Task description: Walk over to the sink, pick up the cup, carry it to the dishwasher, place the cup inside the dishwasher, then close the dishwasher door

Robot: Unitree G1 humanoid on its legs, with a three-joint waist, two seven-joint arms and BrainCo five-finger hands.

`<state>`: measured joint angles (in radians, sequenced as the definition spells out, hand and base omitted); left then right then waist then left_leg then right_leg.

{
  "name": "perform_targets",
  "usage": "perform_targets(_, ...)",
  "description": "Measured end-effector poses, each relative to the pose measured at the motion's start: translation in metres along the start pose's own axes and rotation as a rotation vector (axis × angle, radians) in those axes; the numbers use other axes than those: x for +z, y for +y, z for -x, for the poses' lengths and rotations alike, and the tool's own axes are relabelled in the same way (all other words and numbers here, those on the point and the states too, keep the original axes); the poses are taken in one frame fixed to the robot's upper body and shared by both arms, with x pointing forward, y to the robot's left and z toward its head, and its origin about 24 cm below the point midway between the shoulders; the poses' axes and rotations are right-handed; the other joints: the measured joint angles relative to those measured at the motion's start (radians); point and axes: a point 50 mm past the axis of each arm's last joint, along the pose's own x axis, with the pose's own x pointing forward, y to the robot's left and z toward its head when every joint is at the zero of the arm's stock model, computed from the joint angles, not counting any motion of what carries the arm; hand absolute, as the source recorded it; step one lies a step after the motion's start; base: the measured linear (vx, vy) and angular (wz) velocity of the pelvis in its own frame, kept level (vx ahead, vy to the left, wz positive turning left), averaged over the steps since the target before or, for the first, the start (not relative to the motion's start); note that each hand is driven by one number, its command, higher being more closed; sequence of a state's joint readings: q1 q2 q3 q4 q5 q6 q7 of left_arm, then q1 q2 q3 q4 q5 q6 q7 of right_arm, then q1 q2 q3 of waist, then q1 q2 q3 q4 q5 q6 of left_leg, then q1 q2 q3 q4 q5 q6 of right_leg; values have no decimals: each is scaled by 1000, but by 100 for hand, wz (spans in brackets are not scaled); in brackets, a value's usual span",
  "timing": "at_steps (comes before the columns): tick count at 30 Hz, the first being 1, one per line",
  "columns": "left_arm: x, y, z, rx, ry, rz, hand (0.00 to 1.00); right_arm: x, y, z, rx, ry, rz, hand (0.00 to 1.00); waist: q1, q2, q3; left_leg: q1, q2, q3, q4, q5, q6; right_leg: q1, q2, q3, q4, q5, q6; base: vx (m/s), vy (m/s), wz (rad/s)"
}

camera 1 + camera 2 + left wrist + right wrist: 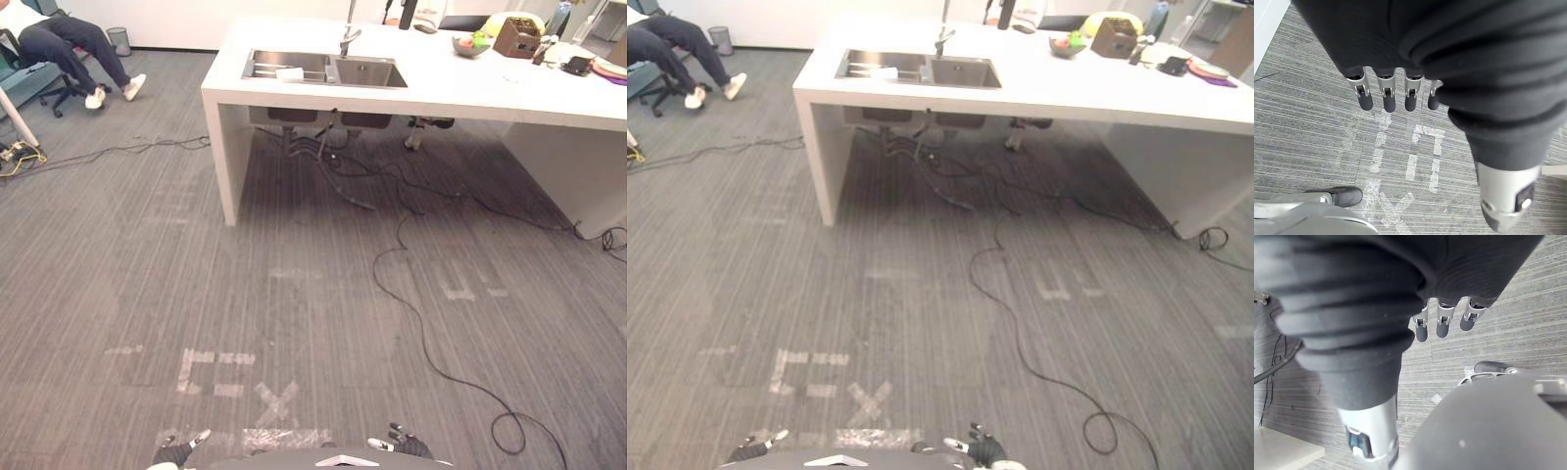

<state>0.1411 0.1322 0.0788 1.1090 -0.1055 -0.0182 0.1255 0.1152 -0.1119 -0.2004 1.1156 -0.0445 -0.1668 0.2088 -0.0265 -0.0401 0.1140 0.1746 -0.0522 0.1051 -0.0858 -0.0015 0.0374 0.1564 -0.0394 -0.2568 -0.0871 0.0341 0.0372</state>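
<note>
Left hand [1387,95] and right hand [1443,325] hang with fingers straight, holding nothing. Cup [290,73], a small white item, sits in the sink [372,73], well ahead. Judged light, rigid, smooth, possibly breakable; grasp round its body. Handle indiscernible.

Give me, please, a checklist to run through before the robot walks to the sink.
1. Left hand empty, fingers straight: ok.
2. Right hand empty, fingers straight: ok.
3. Sink in sight ahead in the white counter: ok.
4. Small white thing in the left basin is the cup: cannot tell.
5. Floor by the sink free: not ok; cables trail from under the counter.
6. Seated person far left, off the path: ok.
</note>
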Motion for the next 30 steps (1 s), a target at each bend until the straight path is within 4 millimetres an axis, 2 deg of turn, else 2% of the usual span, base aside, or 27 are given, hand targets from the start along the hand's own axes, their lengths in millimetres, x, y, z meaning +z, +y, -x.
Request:
perform_targets(2,0,0,0,0,0,-2,0,0,0,0,-1,0,-3,0,-1,0,0,4,0,0,0,-5,0,3,0,0,7,-1,1,0,0,0)
perform_targets(3,-1,-1,0,-1,1,-2,0,0,-1,0,-6,-1,-9,0,-1,5,1,5,0,-1,0,-13,8,-14,-6,-4,48,-25,6,1,21,4)
perform_targets(5,-4,-1,1,0,7,-3,0,1,-2,0,-11,-6,-14,0,-9,-4,7,13,-5,0,1,-34,20,-80,-40,-6,214,-111,49,25,49,11)
perform_targets(6,-5,0,1,3,10,-1,0,1,-2,1,-14,-13,-25,0,-13,2,10,25,-13,2,1,-41,27,-136,-72,-2,372,-156,102,50,69,8)
perform_targets(7,-1,-1,0,8,3,5,0,5,-6,1,-24,-36,-33,0,-11,0,16,32,-17,3,1,-47,36,-226,-106,-1,570,-175,75,51,56,7)
perform_targets(8,-3,0,1,15,8,12,0,7,-5,1,-25,-46,-45,0,-12,4,23,41,-17,3,1,-45,41,-265,-125,-6,661,-169,51,78,23,15)
perform_targets(9,-3,3,1,33,13,34,0,7,-2,0,-24,-54,-74,0,-20,-7,30,67,-18,-1,7,-42,54,-308,-151,-10,777,-196,36,140,-16,27)
perform_targets(10,-3,4,0,49,21,50,0,4,-2,1,-25,-49,-90,0,-21,-11,32,76,-11,-14,25,-55,57,-321,-156,-16,788,-230,41,163,-28,31)
perform_targets(11,-3,4,0,53,24,55,0,4,-2,1,-25,-49,-94,0,-24,-8,34,70,-5,-21,46,-69,56,-320,-155,-27,763,-241,41,171,-33,30)
perform_targets(12,-2,4,0,60,30,83,0,5,1,0,-21,-53,-108,0,-24,0,46,58,11,-29,85,-97,50,-321,-148,-38,678,-247,39,242,-48,22)
perform_targets(13,-1,5,0,66,34,99,0,5,-1,1,-29,-58,-131,0,-25,-1,55,46,23,-37,116,-120,40,-335,-139,-36,558,-227,41,268,-58,17)
perform_targets(14,0,4,-1,66,35,104,0,5,-2,1,-35,-63,-148,0,-25,2,66,44,32,-44,129,-131,35,-337,-131,-30,493,-201,44,305,-90,16)
perform_targets(15,2,3,-1,68,37,114,0,4,-3,1,-42,-69,-180,0,-27,9,81,38,54,-54,150,-158,21,-343,-116,-16,371,-143,51,206,-92,12)
perform_targets(16,2,2,-1,70,39,128,0,3,-3,2,-47,-71,-192,0,-26,12,82,34,66,-54,164,-173,13,-353,-108,3,323,-112,59,275,-150,10)
perform_targets(17,1,1,-1,73,42,152,0,0,-6,4,-59,-72,-213,0,-22,18,88,34,86,-61,203,-217,-5,-369,-98,42,266,-63,64,311,-214,12)
perform_targets(19,2,1,-1,76,38,174,0,-8,-4,8,-64,-70,-228,0,-23,22,97,37,114,-82,282,-300,-34,-370,-96,95,263,-45,64,373,-288,33)
perform_targets(21,8,0,0,80,6,222,0,-20,-1,14,-68,-58,-245,0,-7,20,94,72,145,-109,356,-411,-77,-366,-107,107,358,-41,47,515,-390,40)
perform_targets(22,7,-3,1,76,7,231,0,-22,-5,16,-75,-54,-246,0,-8,33,92,90,167,-104,354,-427,-85,-377,-97,104,409,-23,47,706,-418,13)
perform_targets(23,1,-9,3,71,24,258,0,-21,-16,18,-89,-52,-237,0,-9,73,69,102,222,-97,378,-418,-118,-405,-51,84,509,-106,27,479,-247,-4)
perform_targets(25,1,-11,3,73,15,264,0,-18,-19,18,-91,-57,-224,0,-14,85,63,52,247,-100,507,-361,-120,-402,-29,74,553,-154,1,533,-323,-11)
perform_targets(26,1,-12,3,74,18,274,0,-17,-21,18,-93,-66,-231,0,-18,92,58,2,258,-102,617,-308,-123,-387,-17,69,548,-179,-11,695,-436,-8)
perform_targets(27,2,-14,3,72,17,286,0,-15,-25,18,-92,-77,-237,0,-21,106,57,-85,287,-102,803,-194,-120,-337,8,61,501,-196,-28,579,-327,-1)
perform_targets(28,2,-14,3,74,10,301,0,-13,-26,19,-84,-87,-230,0,-25,110,63,-161,322,-91,969,-184,-120,-276,36,59,444,-198,-41,595,-284,3)
perform_targets(29,3,-14,3,79,3,313,0,-12,-27,18,-80,-90,-227,0,-23,115,66,-214,344,-71,1102,-203,-114,-196,61,58,382,-197,-49,618,-237,6)
perform_targets(30,5,-12,3,83,-13,311,0,-13,-25,18,-75,-94,-222,0,-15,102,77,-265,338,-60,1205,-239,-112,-82,74,55,306,-195,-56,717,-242,-8)
